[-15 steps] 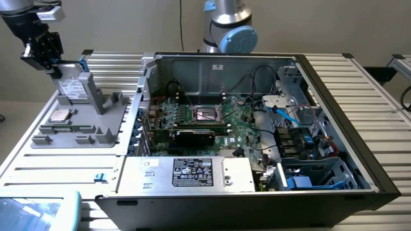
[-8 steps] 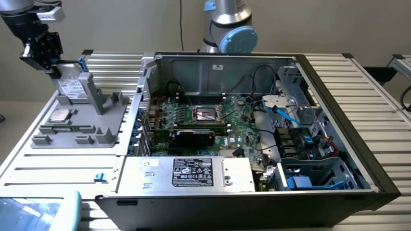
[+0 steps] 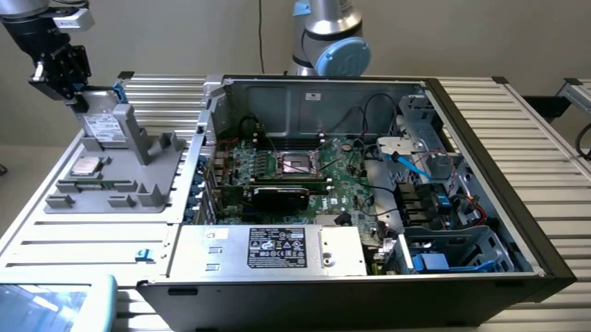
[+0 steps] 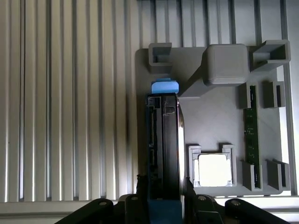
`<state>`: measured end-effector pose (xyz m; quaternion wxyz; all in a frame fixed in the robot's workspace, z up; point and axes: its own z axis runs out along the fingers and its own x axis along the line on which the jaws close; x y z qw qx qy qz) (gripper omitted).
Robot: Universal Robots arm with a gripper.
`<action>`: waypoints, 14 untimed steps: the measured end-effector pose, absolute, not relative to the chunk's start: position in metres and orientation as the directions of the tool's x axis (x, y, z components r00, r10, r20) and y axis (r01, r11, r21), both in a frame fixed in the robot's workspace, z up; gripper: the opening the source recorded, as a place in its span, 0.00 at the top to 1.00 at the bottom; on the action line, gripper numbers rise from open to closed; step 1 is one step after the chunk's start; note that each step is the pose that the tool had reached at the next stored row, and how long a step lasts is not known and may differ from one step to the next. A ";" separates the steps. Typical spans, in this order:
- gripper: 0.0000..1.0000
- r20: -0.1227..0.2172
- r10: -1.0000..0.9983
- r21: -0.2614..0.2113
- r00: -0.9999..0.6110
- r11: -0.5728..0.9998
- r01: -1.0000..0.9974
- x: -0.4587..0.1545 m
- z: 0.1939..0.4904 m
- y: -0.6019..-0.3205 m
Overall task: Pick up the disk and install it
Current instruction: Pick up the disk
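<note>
Disk (image 4: 166,140): 1, upright in fixture (image 4: 215,126) | tool (image 4: 166,185): 1, gripping it

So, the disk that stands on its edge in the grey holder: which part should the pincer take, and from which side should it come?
Best take the disk by its top edge, across the two broad faces, coming straight down from above. It stands upright on a narrow edge in the holder, the grey post beside one face, so the top is free.

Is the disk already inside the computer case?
No, the disk stands on edge at the grey tray, outside the case.
</note>
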<state>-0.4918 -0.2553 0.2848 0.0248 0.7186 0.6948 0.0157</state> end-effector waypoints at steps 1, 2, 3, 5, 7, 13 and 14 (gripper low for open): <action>0.63 -0.012 0.999 0.057 0.034 -0.033 0.998 -0.491 0.287 -0.255; 0.63 -0.012 0.999 0.057 0.034 -0.033 0.998 -0.491 0.288 -0.255; 0.63 -0.012 0.999 0.057 0.034 -0.033 0.998 -0.491 0.290 -0.255; 0.63 -0.012 0.999 0.057 0.034 -0.033 0.998 -0.490 0.295 -0.255; 0.63 -0.012 0.999 0.057 0.034 -0.033 0.998 -0.490 0.301 -0.255; 0.63 -0.012 0.999 0.057 0.034 -0.033 0.998 -0.487 0.317 -0.255; 0.63 -0.012 0.999 0.057 0.034 -0.033 0.998 -0.486 0.321 -0.255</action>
